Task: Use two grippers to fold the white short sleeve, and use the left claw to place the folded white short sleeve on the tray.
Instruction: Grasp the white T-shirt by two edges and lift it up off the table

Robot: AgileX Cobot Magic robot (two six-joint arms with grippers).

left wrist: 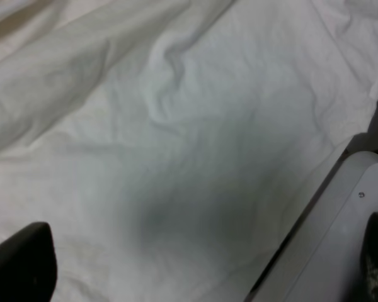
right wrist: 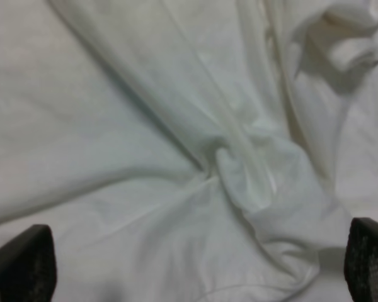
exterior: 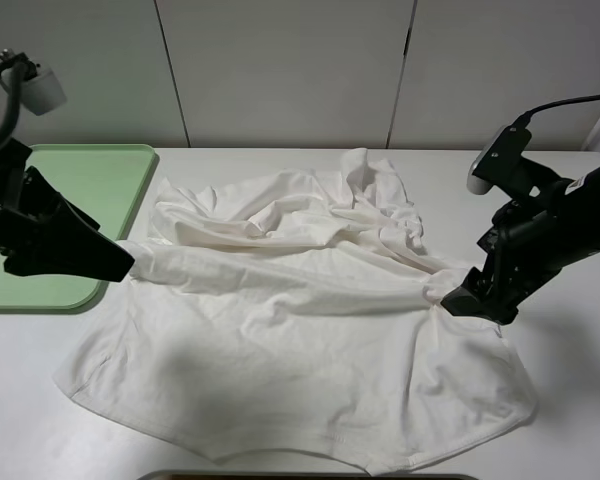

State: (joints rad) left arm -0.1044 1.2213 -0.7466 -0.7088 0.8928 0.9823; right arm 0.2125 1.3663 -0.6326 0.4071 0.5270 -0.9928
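1. Lying spread and wrinkled on the white table (exterior: 580,420), the white short sleeve (exterior: 280,340) fills the middle of the high view, with its stitched hem toward the camera and its bunched upper part toward the far wall; it is not on the tray (exterior: 120,170), which sits at the far left with one corner just beside the cloth's left edge.
2. A raised ridge (exterior: 280,268) of cloth crosses the shirt from side to side; this is the axis the coming move turns on; the left claw (exterior: 115,262) sits at the ridge's left end and the right gripper (exterior: 458,298) at its right end, each at the cloth's edge.
3. Both sets of fingers are spread wide and clamp nothing; the left wrist view shows smooth cloth between the dark tips; the right wrist view shows a twisted knot of cloth between the tips, not pinched.
4. The shirt lies inward from both grippers, so each arm is nearest its own end of the ridge; my judgement is that folding calls for both to close on those ends and travel together, square to the ridge; the tray is on the left claw's side, which suits the later placing.
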